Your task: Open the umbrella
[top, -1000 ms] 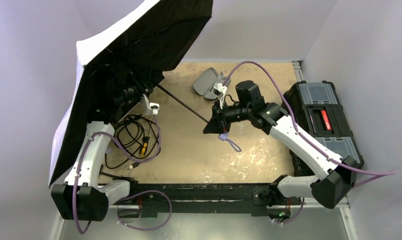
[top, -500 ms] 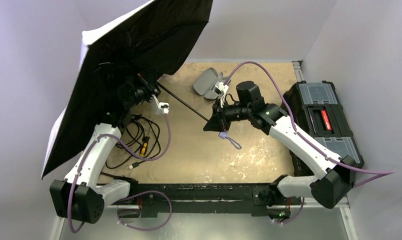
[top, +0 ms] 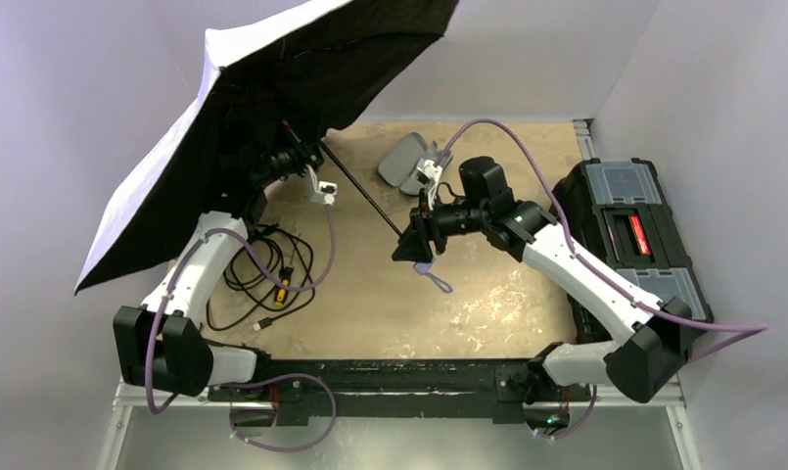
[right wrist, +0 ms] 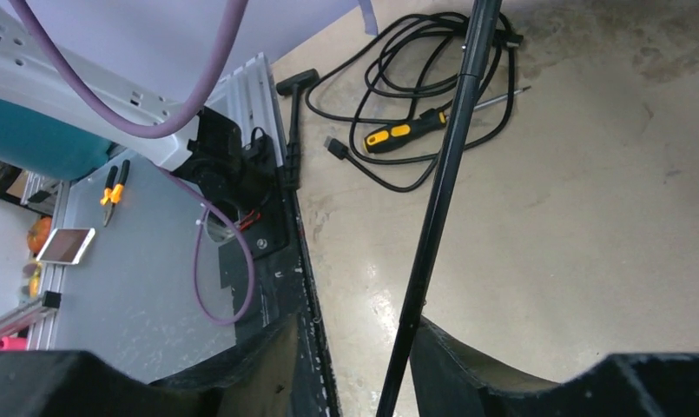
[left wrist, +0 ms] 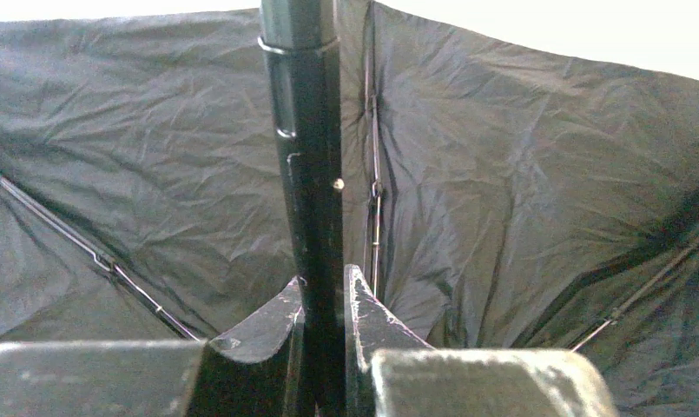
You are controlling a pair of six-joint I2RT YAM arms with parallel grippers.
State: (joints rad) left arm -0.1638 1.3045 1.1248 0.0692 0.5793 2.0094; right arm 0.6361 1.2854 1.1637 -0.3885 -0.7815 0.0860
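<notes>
The umbrella's canopy (top: 301, 59) stands spread at the upper left, pale lavender outside and black inside (left wrist: 519, 174). Its thin black shaft (top: 365, 196) slants down to the table's middle. My left gripper (top: 297, 159) reaches under the canopy and is shut on the thick upper part of the shaft (left wrist: 306, 130), fingers tight on both sides (left wrist: 324, 291). My right gripper (top: 411, 245) is at the shaft's lower end, open (right wrist: 363, 347); the shaft (right wrist: 441, 191) passes between the fingers and leans on the right one. A lavender strap (top: 432, 276) dangles below. The handle is hidden.
A coiled black cable (top: 267, 269) with a yellow-and-black screwdriver (right wrist: 406, 130) lies beside the left arm. A black T-shaped tool (right wrist: 293, 104) lies near the table's front edge. A grey pouch (top: 404, 162) sits at the back, a black toolbox (top: 629, 235) on the right.
The left arm swung the canopy up and rightwards while its jaws closed on the shaft. The right gripper's jaws came apart, letting go of the shaft's lower end.
</notes>
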